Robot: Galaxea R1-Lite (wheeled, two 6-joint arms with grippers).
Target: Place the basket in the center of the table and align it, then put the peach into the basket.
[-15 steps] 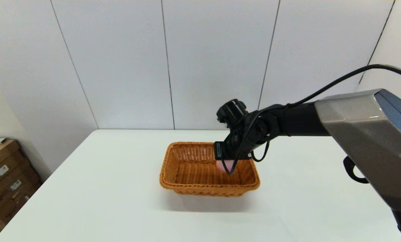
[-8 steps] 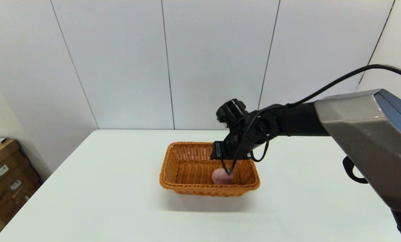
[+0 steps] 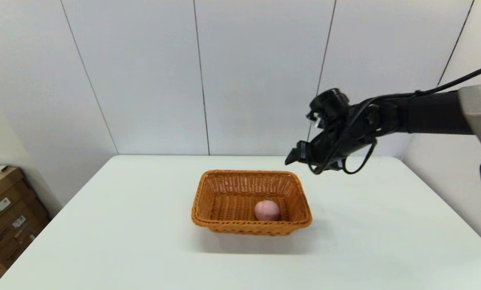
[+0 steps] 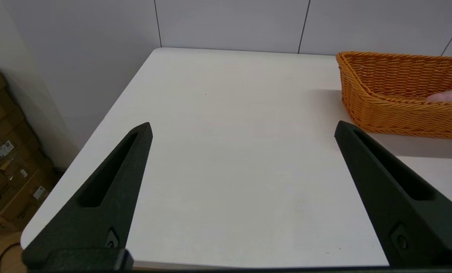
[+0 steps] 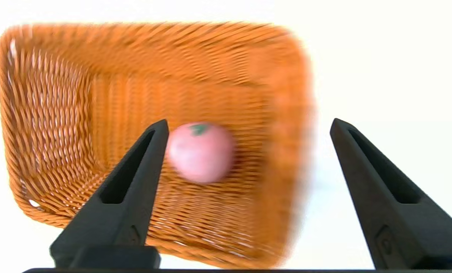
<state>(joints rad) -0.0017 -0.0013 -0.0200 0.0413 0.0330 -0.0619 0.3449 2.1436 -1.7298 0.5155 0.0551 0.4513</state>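
Note:
The orange-brown wicker basket point(image 3: 224, 201) stands square on the middle of the white table point(image 3: 123, 225). The pale pink peach point(image 3: 267, 210) lies on the basket's floor a little right of its middle, free of any gripper. My right gripper point(image 3: 297, 157) hangs open and empty in the air above and to the right of the basket's far right corner. The right wrist view looks down between the spread fingers point(image 5: 135, 178) at the peach point(image 5: 200, 152) inside the basket point(image 5: 59, 125). My left gripper point(image 4: 243, 124) is open and parked low at the table's left front, with the basket point(image 4: 385, 110) off to its right.
Cardboard boxes point(image 3: 6, 213) are stacked on the floor beyond the table's left edge, also seen as boxes point(image 4: 6, 151) in the left wrist view. A white panelled wall runs behind the table's far edge.
The right gripper let go of the peach, which dropped to the basket's floor. The gripper then rose out of the basket and drew back to the right.

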